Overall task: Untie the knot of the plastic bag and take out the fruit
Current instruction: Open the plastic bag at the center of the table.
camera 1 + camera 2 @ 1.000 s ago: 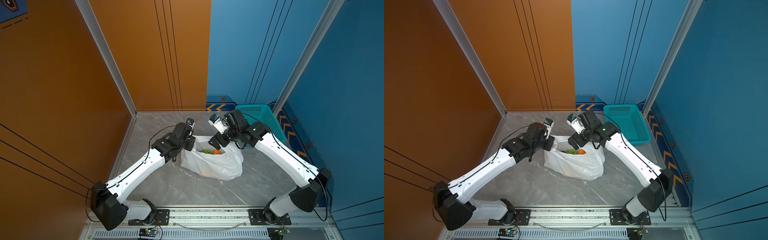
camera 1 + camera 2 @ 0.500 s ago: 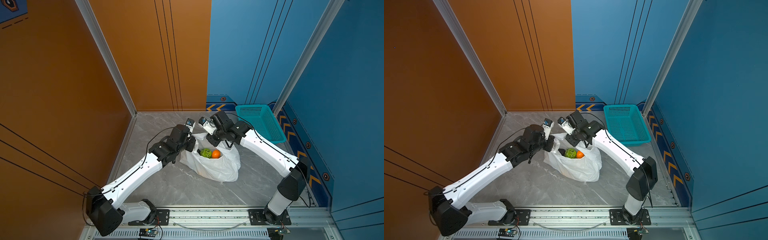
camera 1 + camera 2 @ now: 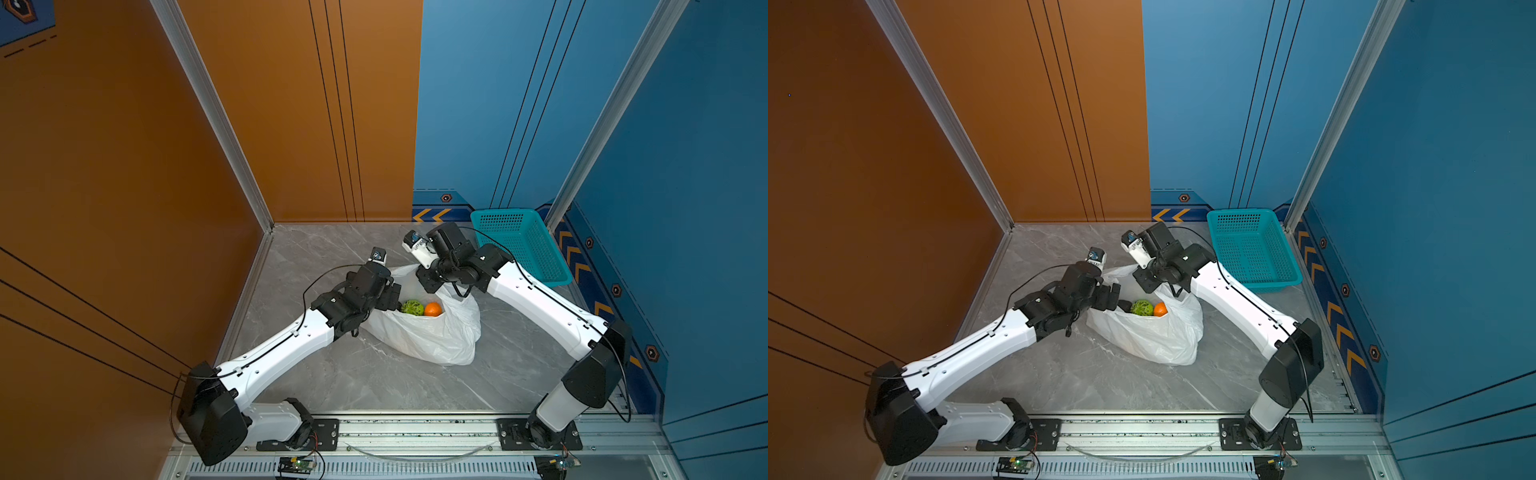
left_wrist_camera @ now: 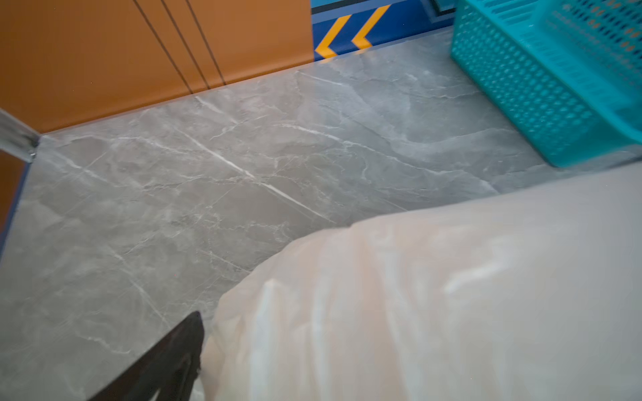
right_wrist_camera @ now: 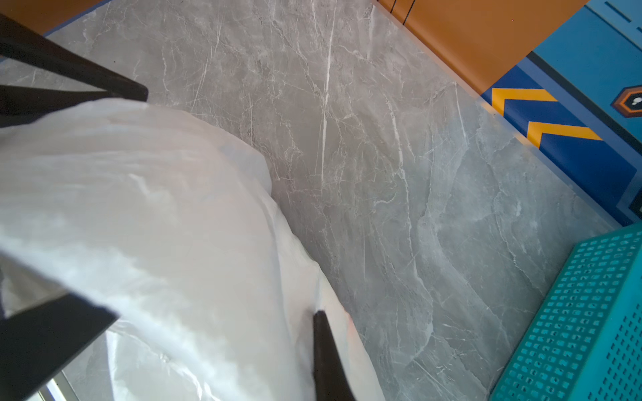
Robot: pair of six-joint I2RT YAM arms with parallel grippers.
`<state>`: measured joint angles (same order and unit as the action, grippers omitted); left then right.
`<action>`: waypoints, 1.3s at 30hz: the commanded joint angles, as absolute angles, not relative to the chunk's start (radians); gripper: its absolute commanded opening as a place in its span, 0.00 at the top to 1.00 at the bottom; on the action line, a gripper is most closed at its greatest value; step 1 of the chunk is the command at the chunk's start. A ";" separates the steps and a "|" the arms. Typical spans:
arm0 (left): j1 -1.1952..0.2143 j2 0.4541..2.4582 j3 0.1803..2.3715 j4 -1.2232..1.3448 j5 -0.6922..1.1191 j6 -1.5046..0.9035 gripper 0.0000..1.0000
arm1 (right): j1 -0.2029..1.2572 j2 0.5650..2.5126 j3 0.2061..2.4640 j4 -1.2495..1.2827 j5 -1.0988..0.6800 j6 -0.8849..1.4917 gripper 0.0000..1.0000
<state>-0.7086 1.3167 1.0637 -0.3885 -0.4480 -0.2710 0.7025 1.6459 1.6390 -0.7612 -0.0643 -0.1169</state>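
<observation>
Tabletop: grey marble-look tabletop (image 3: 374,382), under the bag and both pairs of jaws.
Bag: thin white translucent plastic bag (image 3: 432,340), slumped on the tabletop. Its bulk lies below both pairs of jaws on their base side, and its mouth gapes between them.
Fruit: a bumpy bright green round fruit (image 3: 411,306) and a smooth orange fruit (image 3: 433,308) touch each other in the bag's mouth. The green one is just beside the left jaws, the orange one below the right jaws.
Left gripper: black left gripper (image 3: 392,297) at the mouth's rim, jaws wide apart. The right wrist view shows bag plastic between its two fingers.
Right gripper: black right gripper (image 5: 320,324), jaws pinched together on the bag's far rim, holding that rim lifted.
Basket: teal perforated plastic basket (image 3: 523,245), beyond the right jaws, well apart from the bag, by the blue wall (image 3: 478,124).
</observation>
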 commanded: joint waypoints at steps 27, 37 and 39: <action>-0.761 1.164 1.126 -0.614 -0.375 -0.057 0.02 | 0.595 1.641 1.627 -0.715 -0.205 -0.121 1.00; -0.689 1.310 1.200 -0.459 -0.263 0.098 0.02 | 0.653 1.645 1.641 -0.716 -0.260 -0.144 1.00; -0.665 1.335 1.201 -0.426 -0.231 0.111 0.02 | 0.662 1.643 1.644 -0.716 -0.266 -0.144 1.00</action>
<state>-0.6922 1.3109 1.1740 -0.4946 -0.3073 0.0513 0.6525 1.6367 1.6112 -0.7219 -0.2337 -0.1307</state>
